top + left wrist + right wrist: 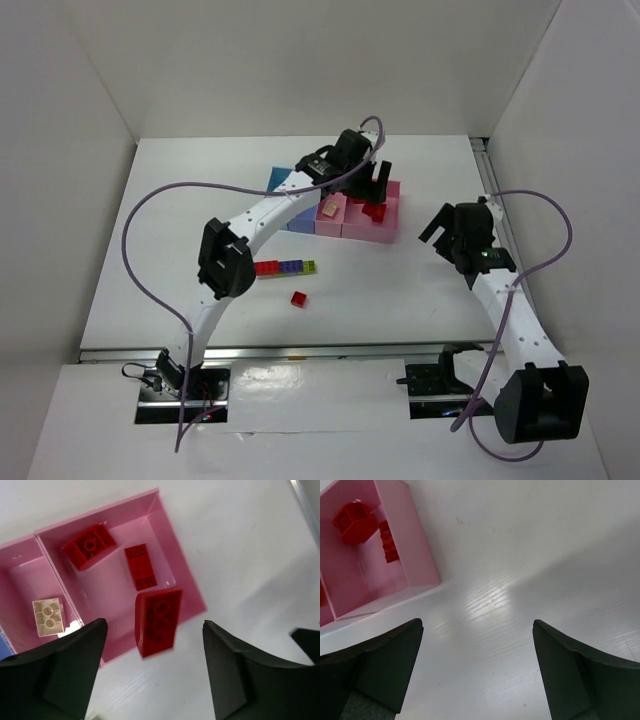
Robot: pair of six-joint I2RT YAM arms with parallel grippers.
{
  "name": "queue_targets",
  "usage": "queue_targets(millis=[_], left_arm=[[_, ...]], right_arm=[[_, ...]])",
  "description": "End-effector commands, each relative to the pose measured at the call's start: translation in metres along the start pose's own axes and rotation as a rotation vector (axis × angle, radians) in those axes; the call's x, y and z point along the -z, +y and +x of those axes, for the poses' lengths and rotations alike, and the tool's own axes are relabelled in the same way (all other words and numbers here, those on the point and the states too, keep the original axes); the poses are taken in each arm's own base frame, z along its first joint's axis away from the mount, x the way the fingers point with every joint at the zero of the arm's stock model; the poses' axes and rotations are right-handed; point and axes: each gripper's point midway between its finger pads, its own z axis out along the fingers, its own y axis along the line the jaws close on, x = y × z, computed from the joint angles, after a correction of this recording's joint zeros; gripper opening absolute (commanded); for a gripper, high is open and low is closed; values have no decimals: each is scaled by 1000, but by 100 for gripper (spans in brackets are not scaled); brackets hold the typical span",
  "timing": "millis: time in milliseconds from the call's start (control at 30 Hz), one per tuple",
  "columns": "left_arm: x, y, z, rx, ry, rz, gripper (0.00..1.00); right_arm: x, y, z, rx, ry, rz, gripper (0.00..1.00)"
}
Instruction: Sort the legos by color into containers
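My left gripper (374, 182) hangs open over the wide pink bin (175, 555) at the right end of the containers (340, 222). A long red lego (157, 622) is loose between the spread fingers, touching neither, tilted over the bin's near rim and blurred. Two more red legos (90, 545) (140, 566) lie inside that bin. A whitish lego (48, 616) lies in the narrower pink bin (20, 580) beside it. On the table sit a joined row of red, purple and yellow-green legos (285, 267) and a single red one (298, 299). My right gripper (440, 232) is open and holds nothing.
The light blue bin (278, 179) and the darker blue bin (301, 217) are partly hidden under my left arm. White walls enclose the table on three sides. A metal rail (300, 352) runs along the near edge between the arm bases.
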Motion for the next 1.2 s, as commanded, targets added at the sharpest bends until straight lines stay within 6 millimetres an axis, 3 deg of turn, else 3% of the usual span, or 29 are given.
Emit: queue_targets(millis=[0, 67, 100, 133, 200, 233, 300, 433, 467, 533, 600, 800, 933, 1167], left_arm=[[-13, 5, 9, 58, 26, -38, 94], [-5, 6, 2, 38, 2, -45, 97], [11, -2, -11, 31, -41, -39, 97], [14, -2, -2, 16, -27, -55, 95], [31, -3, -6, 10, -60, -77, 87], [50, 1, 3, 10, -48, -92, 84], [68, 9, 20, 2, -31, -142, 79], [105, 32, 94, 19, 76, -227, 83], [107, 45, 135, 39, 156, -259, 85], [124, 41, 156, 57, 171, -253, 90], [127, 43, 192, 76, 231, -267, 94], [120, 54, 251, 116, 351, -340, 94], [118, 60, 272, 124, 388, -371, 91], [102, 64, 294, 131, 432, -380, 72]], right_arm=[[7, 11, -10, -12, -56, -78, 98], [9, 10, -9, -13, -60, -81, 98], [9, 8, -7, -13, -60, -81, 98], [9, 8, -7, -13, -60, -81, 98], [9, 9, -2, -1, -39, -94, 98], [9, 12, -3, 11, -42, -108, 98], [7, 14, 7, 31, -10, -125, 98], [6, 22, 8, 49, -4, -157, 98], [4, 24, 12, 58, 9, -159, 98], [3, 25, 15, 65, 20, -160, 98], [3, 28, 11, 64, 12, -166, 98], [4, 39, 14, 84, 24, -188, 98], [4, 39, 16, 91, 29, -181, 98], [4, 36, 17, 92, 30, -167, 98]])
